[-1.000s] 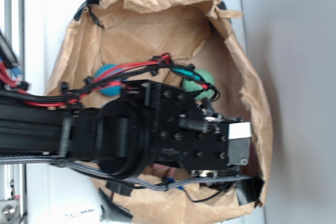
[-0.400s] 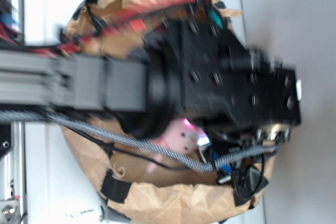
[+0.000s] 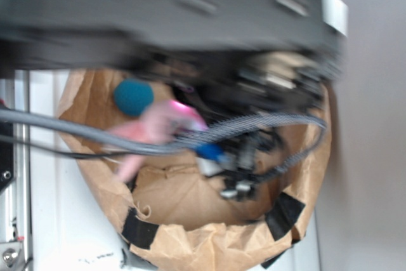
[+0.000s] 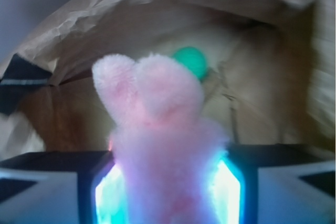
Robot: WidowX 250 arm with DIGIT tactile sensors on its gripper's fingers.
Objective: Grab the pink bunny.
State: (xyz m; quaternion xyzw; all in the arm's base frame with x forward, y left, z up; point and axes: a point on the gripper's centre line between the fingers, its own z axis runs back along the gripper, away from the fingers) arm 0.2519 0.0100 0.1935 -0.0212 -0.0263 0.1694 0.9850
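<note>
Evidently, the fingers [image 4: 167, 182] are clenched on the soft pink plush bunny [image 4: 157, 145], held above the crumpled brown paper bag [image 3: 209, 245]; grasp achieved.

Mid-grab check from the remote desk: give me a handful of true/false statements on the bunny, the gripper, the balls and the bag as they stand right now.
1. The gripper is shut on the pink bunny. True.
2. The pink bunny's ears are hidden in the wrist view. False: they stick up above the fingers, in plain sight.
3. A green ball lies in the paper bag beyond the bunny. True.
4. The blue ball sits outside the bag on the white surface. False: it is inside the bag, beside the bunny in the exterior view.
5. The gripper holds the green ball. False: the ball lies apart from it, deeper in the bag.
</note>
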